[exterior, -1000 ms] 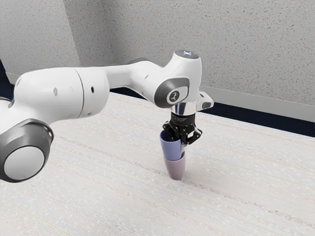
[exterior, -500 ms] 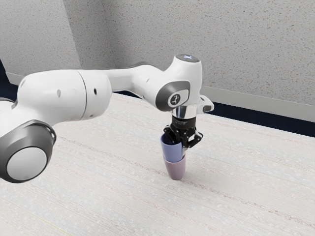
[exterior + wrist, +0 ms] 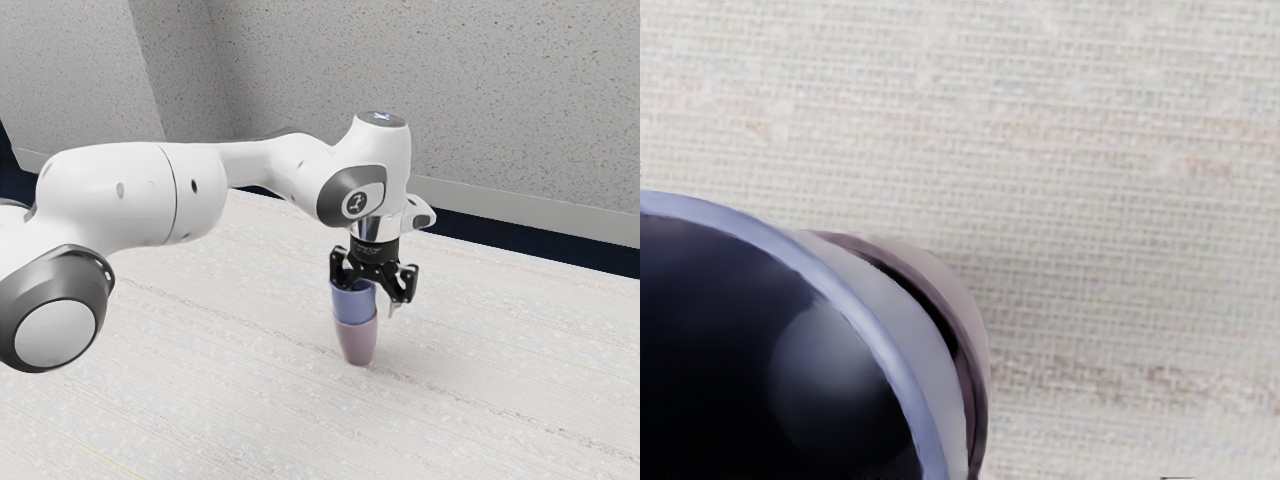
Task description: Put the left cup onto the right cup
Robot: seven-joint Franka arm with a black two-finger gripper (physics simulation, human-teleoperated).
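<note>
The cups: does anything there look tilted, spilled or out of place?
Nothing stands out. The blue cup sits upright, nested in the pink cup, which stands on the table. The gripper is open over the blue cup's rim.

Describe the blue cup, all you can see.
The blue cup is a plain, matte periwinkle tumbler without a handle, dark inside. It stands upright, nested in the pink cup, its upper part showing above that rim. The open gripper hangs just over it; finger contact cannot be told.
</note>
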